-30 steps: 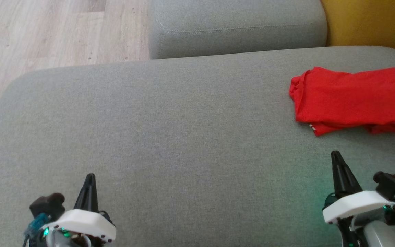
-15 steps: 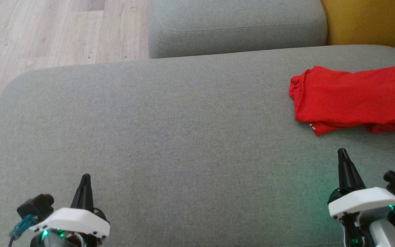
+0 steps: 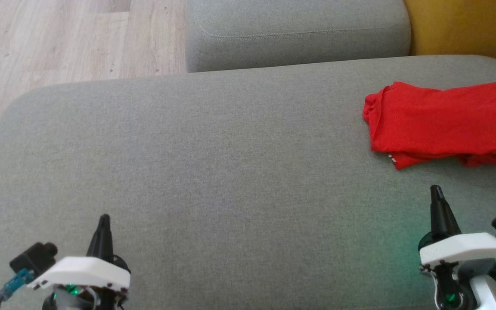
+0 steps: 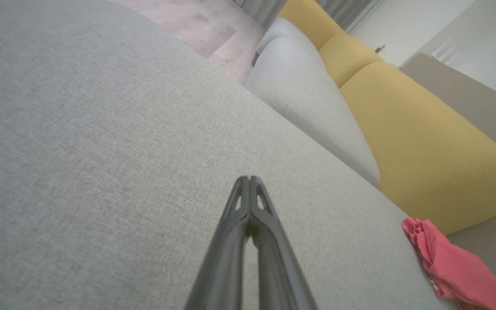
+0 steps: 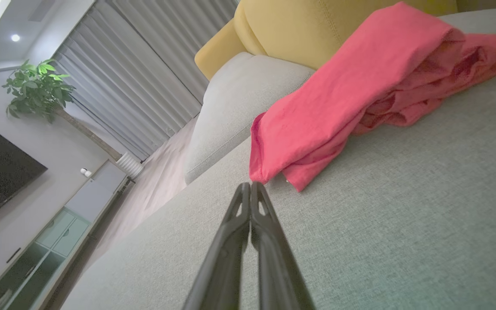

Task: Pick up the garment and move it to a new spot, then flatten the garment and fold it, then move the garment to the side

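**Folded and parked off to the side**

The red garment [image 3: 441,122] lies folded on the far right of the big grey seat cushion [image 3: 213,172], close to its right edge. The yellow cushion [image 3: 463,26] is just behind it. The right gripper [image 3: 435,190] hovers near the garment's front edge but clear of it. Its 2 dark fingers are pressed together with nothing between them. Across the seat, the left gripper [image 3: 103,218] is well apart from the garment, over bare grey fabric. Its 2 fingers are pressed tight as well, and it holds nothing. At the back sits a second grey cushion [image 3: 295,34], with wooden floor [image 3: 58,38] to its left.
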Available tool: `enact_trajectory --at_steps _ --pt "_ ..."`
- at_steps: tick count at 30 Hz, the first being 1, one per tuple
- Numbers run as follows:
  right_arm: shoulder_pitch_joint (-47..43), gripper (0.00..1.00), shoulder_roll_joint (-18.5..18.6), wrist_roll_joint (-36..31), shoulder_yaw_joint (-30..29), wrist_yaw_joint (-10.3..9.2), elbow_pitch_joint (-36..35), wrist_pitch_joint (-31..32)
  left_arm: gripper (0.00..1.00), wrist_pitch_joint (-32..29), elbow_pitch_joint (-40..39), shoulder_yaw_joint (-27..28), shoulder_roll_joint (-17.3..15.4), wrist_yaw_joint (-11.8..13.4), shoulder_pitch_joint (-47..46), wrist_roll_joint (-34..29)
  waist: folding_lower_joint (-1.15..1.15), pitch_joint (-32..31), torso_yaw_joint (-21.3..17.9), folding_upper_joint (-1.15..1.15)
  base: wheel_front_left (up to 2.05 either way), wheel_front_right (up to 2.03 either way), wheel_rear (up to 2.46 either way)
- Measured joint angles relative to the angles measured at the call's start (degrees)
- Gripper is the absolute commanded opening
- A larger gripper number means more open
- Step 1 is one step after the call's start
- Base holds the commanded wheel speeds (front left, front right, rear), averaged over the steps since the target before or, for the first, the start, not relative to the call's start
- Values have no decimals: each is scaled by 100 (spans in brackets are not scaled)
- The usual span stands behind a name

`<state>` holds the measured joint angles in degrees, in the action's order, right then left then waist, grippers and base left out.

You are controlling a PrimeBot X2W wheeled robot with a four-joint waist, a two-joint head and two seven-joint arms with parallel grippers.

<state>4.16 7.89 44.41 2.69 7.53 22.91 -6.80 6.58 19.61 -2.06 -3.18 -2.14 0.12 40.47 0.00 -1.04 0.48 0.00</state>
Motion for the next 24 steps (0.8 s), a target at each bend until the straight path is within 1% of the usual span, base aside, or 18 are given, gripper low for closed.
enact_trajectory --at_steps 3,19,24 --pt "0 0 -16 170 -51 0 -25 60 0 -42 -30 65 2 -43 -48 189 0 5 -2 0 0 0 0" --pt "-1 0 -131 1063 -247 0 -152 298 0 -287 -86 131 11 -105 -49 1144 0 28 -11 0 0 0 0" --pt "-1 0 -166 1412 -322 0 -193 387 0 -382 -107 190 16 -141 -54 1533 0 37 -14 0 0 0 0"
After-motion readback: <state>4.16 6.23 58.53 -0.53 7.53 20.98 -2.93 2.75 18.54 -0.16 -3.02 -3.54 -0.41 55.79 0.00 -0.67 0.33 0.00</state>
